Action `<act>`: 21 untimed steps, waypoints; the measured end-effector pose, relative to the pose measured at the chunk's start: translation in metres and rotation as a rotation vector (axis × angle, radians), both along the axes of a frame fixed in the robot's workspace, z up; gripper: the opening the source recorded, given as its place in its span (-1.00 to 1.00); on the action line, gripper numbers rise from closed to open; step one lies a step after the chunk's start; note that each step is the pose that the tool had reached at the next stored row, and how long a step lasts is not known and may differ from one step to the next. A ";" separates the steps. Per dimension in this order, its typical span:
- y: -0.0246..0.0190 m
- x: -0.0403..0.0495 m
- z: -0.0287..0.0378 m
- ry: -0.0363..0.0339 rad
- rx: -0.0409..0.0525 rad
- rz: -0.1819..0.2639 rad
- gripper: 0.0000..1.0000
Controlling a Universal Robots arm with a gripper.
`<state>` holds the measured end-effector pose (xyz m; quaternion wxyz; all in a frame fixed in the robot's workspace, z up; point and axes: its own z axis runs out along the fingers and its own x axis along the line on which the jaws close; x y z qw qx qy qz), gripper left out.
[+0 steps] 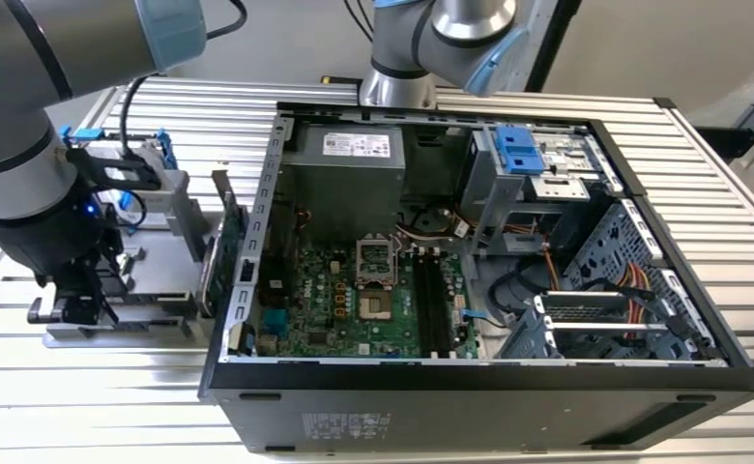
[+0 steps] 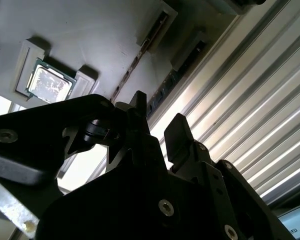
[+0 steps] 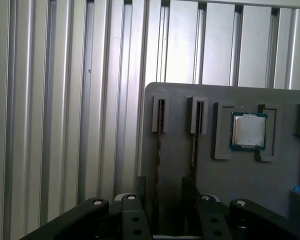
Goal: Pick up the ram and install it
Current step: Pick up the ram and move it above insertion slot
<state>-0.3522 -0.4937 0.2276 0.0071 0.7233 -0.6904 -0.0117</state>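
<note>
Found the gripper (image 3: 164, 181) released, fingers (image 3: 141, 192) apart and empty, over a gray parts holder (image 3: 230, 195). Made out what looked like the ram (image 3: 158, 150), edge-on in the holder's groove between the fingers, not certain. Noted a processor (image 3: 248, 131) seated farther along the holder, and the open computer case (image 1: 480, 379) at the exterior view's right.

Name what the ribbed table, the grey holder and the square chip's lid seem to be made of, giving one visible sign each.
Table: probably bare aluminium, satin; silvery sheen and straight extruded ribs.
Grey holder: likely matte plastic; dull, even colour and rounded, moulded pockets.
Chip's lid: seemingly metal, silvery and faintly reflective, edged by a green board.
</note>
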 end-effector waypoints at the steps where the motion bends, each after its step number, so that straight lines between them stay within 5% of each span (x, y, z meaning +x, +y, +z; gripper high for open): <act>1: 0.0000 0.0000 -0.0004 0.0000 -0.0004 0.000 1.00; 21: 0.0000 0.0000 -0.0109 0.0000 -0.0093 0.000 1.00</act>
